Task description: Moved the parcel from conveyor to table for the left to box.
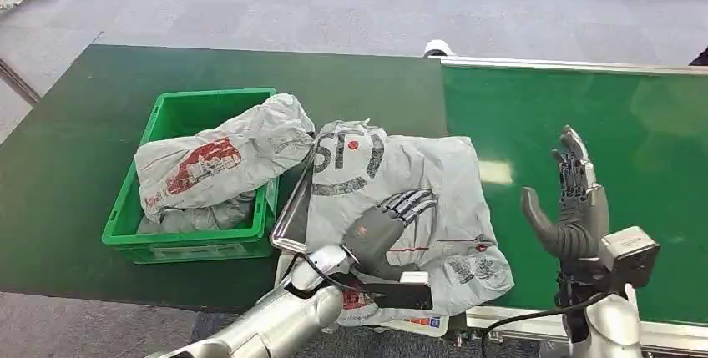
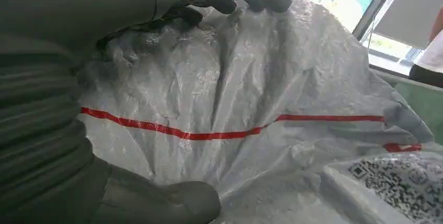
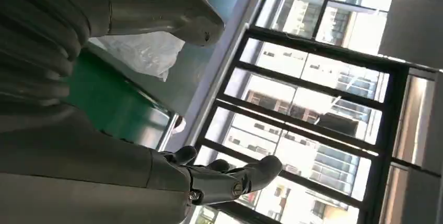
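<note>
The large crumpled grey plastic parcel with a red stripe (image 1: 401, 208) lies at the table's near edge, just right of the green plastic crate (image 1: 194, 176), which holds 2 more grey bags. The left hand (image 1: 386, 229) rests flat on this parcel, fingers spread over the film, though a real grasp is hard to confirm. Further right, over the green conveyor belt (image 1: 618, 124), the right hand (image 1: 572, 208) is raised, fingers apart and empty.

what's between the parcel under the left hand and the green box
A metal-edged tray lies in the gap, partly under the parcel, and the green box is already piled with other parcels rising above its rim. The left hand rests on the grey parcel right beside it.
</note>
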Available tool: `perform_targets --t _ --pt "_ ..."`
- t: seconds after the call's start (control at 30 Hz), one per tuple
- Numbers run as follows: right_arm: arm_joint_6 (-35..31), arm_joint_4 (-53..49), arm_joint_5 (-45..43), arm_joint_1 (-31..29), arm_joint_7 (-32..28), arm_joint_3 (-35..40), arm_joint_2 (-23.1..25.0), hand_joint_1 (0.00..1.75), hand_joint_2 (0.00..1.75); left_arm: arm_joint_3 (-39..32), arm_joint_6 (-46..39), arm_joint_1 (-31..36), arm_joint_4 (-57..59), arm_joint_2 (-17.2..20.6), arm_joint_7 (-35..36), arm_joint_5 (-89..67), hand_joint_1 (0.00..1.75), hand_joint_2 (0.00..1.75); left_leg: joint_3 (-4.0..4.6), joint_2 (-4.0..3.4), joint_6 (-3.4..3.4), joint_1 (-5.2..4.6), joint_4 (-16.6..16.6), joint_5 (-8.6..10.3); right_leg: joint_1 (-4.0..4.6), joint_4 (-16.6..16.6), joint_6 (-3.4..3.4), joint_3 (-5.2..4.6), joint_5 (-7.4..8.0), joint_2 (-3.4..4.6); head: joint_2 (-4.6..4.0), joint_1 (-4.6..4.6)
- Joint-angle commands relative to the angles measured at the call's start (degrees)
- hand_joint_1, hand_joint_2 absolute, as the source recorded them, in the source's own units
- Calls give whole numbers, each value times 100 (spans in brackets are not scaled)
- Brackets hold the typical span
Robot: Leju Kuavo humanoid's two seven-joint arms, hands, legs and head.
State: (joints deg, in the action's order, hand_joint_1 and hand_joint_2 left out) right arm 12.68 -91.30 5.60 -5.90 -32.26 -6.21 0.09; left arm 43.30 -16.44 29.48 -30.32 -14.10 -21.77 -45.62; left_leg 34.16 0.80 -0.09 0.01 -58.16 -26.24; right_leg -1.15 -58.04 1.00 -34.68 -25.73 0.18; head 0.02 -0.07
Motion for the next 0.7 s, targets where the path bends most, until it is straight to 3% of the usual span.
perform_targets --t 0.03,0.33,0.43,0.47,0.63,0.7 --pt "33 318 22 -21 5 -302 251 0 175 175 148 71 493 112 90 -118 0 175 -18 -15 -3 3 8 -1 5 11 -5 16 4 9 0 0" --pt "35 332 38 -29 18 -307 255 0 175 117 225 66 496 99 119 -150 0 175 -37 -19 -4 3 11 -2 4 13 -6 34 5 12 0 -2" --pt "51 280 107 18 64 -302 315 0 175 -305 357 -66 327 137 87 -302 5 175 -40 -21 -4 3 13 0 4 16 -7 37 7 13 0 -2" --pt "54 231 127 66 75 -310 345 0 175 -428 133 -140 214 159 -7 -395 175 175 -43 -26 -5 5 18 1 7 23 -9 39 11 17 0 0" --pt "81 256 153 112 105 -323 392 0 175 -951 -406 -361 -286 155 -678 -447 175 175 -41 -25 -4 5 16 1 6 20 -8 39 10 16 0 0" --pt "-126 492 234 -25 48 -390 416 0 175 -1349 -1094 -385 -560 80 -1404 -96 175 175 -32 -19 -4 4 7 -1 5 10 -6 30 6 12 0 -2"
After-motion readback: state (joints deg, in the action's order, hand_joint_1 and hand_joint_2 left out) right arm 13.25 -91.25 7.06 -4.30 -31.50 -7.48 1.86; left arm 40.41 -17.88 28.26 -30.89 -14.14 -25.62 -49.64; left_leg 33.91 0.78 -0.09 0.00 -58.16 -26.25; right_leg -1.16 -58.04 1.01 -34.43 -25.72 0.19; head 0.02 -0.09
